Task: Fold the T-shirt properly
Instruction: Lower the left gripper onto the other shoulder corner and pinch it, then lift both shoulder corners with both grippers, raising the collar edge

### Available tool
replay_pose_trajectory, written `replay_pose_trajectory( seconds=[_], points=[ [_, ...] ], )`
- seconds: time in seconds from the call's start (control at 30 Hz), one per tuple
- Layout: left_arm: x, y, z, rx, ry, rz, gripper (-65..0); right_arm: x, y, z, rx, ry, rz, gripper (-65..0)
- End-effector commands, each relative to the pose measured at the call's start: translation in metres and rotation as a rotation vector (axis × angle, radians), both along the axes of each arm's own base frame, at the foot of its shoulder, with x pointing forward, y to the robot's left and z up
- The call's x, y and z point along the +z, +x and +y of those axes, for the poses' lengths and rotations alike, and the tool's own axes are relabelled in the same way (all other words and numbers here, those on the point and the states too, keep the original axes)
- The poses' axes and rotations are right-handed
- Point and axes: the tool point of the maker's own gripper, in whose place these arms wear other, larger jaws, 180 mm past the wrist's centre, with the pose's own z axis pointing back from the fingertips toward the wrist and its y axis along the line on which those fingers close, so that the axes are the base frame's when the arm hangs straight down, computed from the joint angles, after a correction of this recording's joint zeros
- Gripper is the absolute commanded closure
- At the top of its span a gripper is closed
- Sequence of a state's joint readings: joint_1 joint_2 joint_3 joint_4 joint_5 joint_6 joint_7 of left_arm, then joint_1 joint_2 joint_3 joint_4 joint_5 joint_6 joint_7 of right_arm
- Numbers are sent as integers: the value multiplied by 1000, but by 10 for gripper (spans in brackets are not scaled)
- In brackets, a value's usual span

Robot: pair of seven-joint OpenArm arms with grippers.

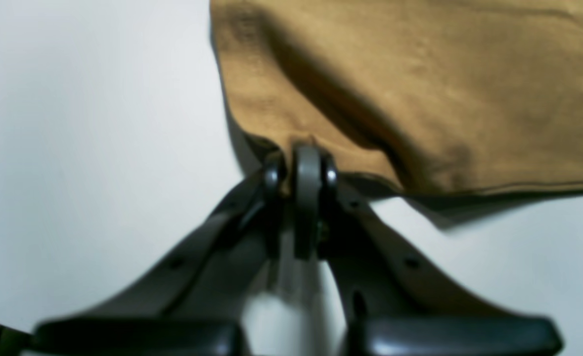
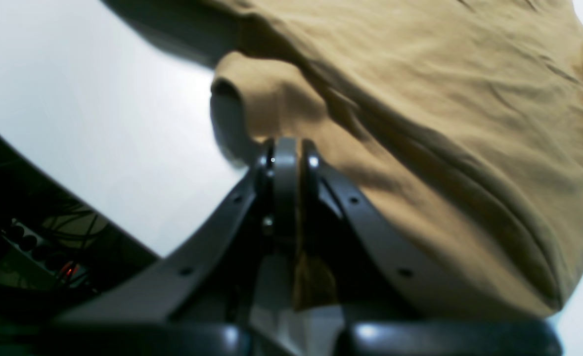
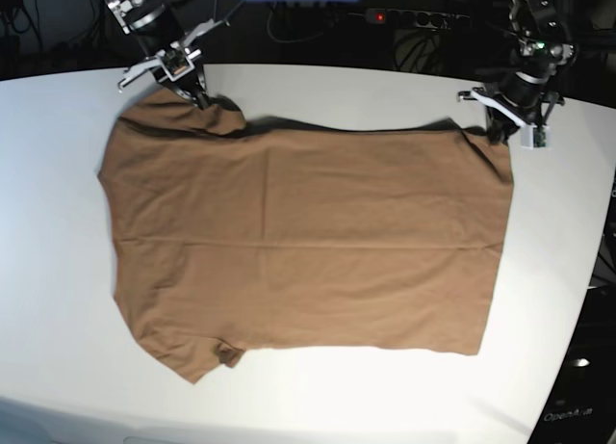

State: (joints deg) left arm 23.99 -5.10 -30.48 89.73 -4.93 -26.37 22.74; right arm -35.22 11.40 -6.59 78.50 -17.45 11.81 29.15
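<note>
The T-shirt (image 3: 308, 242) lay flat on the worktop (image 3: 58, 222), long axis running left-right along the far edge. The right end effector (image 3: 197, 92) was clamped on the far sleeve corner, the left end effector (image 3: 500, 131) on the far hem corner. The cloth extended from both toward the near edge.

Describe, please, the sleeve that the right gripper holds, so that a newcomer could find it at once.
On the white table the T-shirt lies flat, sleeves at the base view's left end. The sleeve is at the far left corner, pinched in the right gripper. Unlike the near sleeve, which lies free, it is bunched at the jaws.
</note>
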Motion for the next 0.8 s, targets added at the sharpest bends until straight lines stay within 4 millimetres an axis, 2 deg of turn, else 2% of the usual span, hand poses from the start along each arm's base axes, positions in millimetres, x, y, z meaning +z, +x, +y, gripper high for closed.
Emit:
replay_pose_trajectory(
  seconds=[0.0,0.1,0.3,0.43,0.53,0.77],
  points=[
    [0,-5,5,-1,26,25,-36,-53,-45,-31,-8,-210,291,-4],
    [7,-2,4,-1,32,8,-36,-51,-43,-36,0,-223,281,-4],
    [28,-2,20,71,57,-47,-36,-47,-38,-40,8,-232,264,-4],
    [28,-2,21,70,60,-46,-36,-28,-21,-36,18,-234,199,-4],
    [28,-3,22,74,62,-46,-36,-16,-16,-34,27,-236,167,-4],
    [28,-3,22,74,61,-46,-36,-4,-7,-38,48,-255,128,-4]
  ],
)
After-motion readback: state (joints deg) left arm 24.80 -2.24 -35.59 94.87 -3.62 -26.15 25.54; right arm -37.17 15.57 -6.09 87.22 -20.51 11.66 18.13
